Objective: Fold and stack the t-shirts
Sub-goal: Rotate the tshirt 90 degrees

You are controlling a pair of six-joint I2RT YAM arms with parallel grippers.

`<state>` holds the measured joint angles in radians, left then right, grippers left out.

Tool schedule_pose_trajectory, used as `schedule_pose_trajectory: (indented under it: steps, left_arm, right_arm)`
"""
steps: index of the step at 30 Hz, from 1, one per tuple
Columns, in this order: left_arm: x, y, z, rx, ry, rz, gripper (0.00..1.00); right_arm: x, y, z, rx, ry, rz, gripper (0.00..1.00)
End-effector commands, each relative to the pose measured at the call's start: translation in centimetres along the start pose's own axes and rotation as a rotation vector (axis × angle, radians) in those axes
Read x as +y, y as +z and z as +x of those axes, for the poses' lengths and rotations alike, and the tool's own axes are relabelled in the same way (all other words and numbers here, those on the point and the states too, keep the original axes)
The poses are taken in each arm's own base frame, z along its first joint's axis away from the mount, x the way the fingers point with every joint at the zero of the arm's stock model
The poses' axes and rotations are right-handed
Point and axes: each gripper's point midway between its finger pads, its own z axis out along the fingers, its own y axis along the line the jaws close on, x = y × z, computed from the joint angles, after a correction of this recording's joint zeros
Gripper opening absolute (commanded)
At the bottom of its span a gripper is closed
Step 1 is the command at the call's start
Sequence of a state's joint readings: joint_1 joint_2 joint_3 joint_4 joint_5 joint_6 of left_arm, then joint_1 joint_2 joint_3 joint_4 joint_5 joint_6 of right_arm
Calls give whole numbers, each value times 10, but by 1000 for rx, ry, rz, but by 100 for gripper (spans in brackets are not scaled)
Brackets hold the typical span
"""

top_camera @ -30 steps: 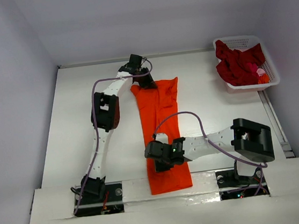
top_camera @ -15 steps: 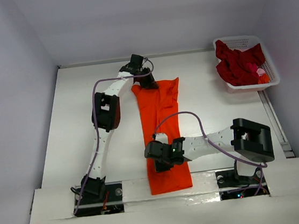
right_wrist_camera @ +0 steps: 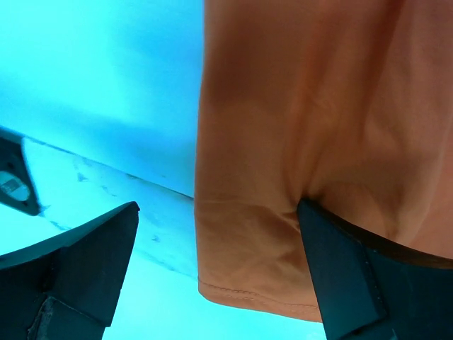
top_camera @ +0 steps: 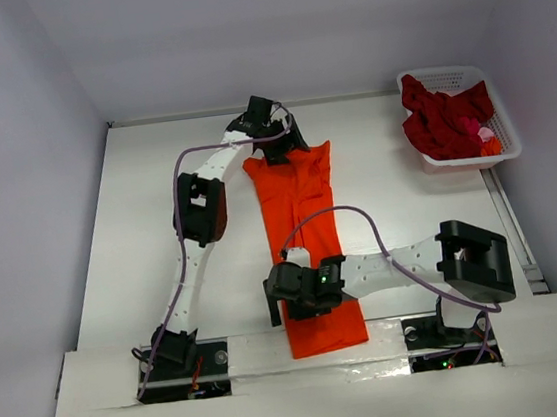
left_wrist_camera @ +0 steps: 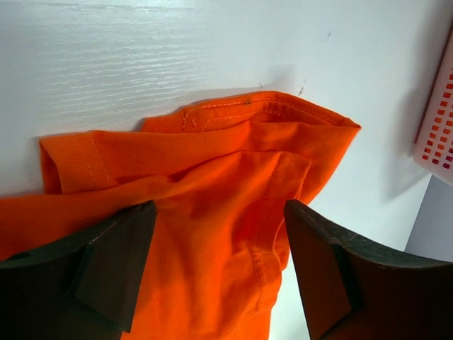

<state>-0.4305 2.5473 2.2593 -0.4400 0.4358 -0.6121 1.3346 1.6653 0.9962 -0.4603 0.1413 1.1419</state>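
Left hand (left_wrist_camera: 219, 212): fingers apart, straddling far end of orange shirt (top_camera: 305, 221), nothing clamped. Right hand (right_wrist_camera: 216, 212): spread wide at shirt's near left edge. Shirt lies as long folded strip down middle of white worktop (top_camera: 148, 213). Dark red shirts (top_camera: 442, 119) heaped in white basket (top_camera: 444, 75), far right corner. Plain pale walls (top_camera: 10, 148) around.

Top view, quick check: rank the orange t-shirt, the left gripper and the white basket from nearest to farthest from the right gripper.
1. The orange t-shirt: directly under the right gripper, at the table's near edge.
2. The left gripper: at the shirt's far end, toward the back of the table.
3. The white basket: far right corner, holding the dark red shirts.
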Motion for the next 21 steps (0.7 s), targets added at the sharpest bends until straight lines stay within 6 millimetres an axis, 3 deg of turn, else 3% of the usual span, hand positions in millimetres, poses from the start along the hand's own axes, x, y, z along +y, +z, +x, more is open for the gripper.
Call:
schedule_pose_trajectory:
  steps: [1,4,5,7,8,9,11,12,14,15,17,18,21]
  left_arm:
    - [-52,-61,-40,-144,66,68,72]
    - [-75,-93,-48,-186,95,97,74]
    - [-86,-113,-52,-217,108,109,77]
    - [-98,-135,-54,-252,133,123,85]
    - [-101,-146,-55,-268,144,117,96]
    - [-118,-177,-60,-320,173,141,99]
    - [-128,-204,-60,-382,238,126,99]
    - [-144,-241,-63,-451,274,143,99]
    - [-149,-273,-63,-512,326,119,99]
    - [-163,-309,-61,-565,353,142,99]
    - [-167,-329,-49,-564,381,158,99]
    - [-175,-353,-40,-589,391,186,99]
    - [-179,-378,-13,-569,327,272,99]
  right_arm:
    - [-13,-17,-11,-63,-11,62,100]
    - [-12,-38,-26,-131,3,47,100]
    - [-14,-47,-34,-176,6,51,100]
    - [-12,-82,-54,-254,18,29,100]
    - [-13,-98,-63,-297,26,30,100]
    - [-15,-124,-83,-396,54,17,100]
    - [-20,-168,-105,-491,82,20,100]
    - [-25,-189,-121,-580,104,27,100]
    - [-31,-238,-140,-680,145,-8,100]
    - [-36,-255,-152,-751,148,6,100]
    - [-38,-285,-166,-823,161,-16,100]
    - [-41,-295,-171,-857,143,-2,100]
    - [-34,-310,-178,-885,135,-34,100]
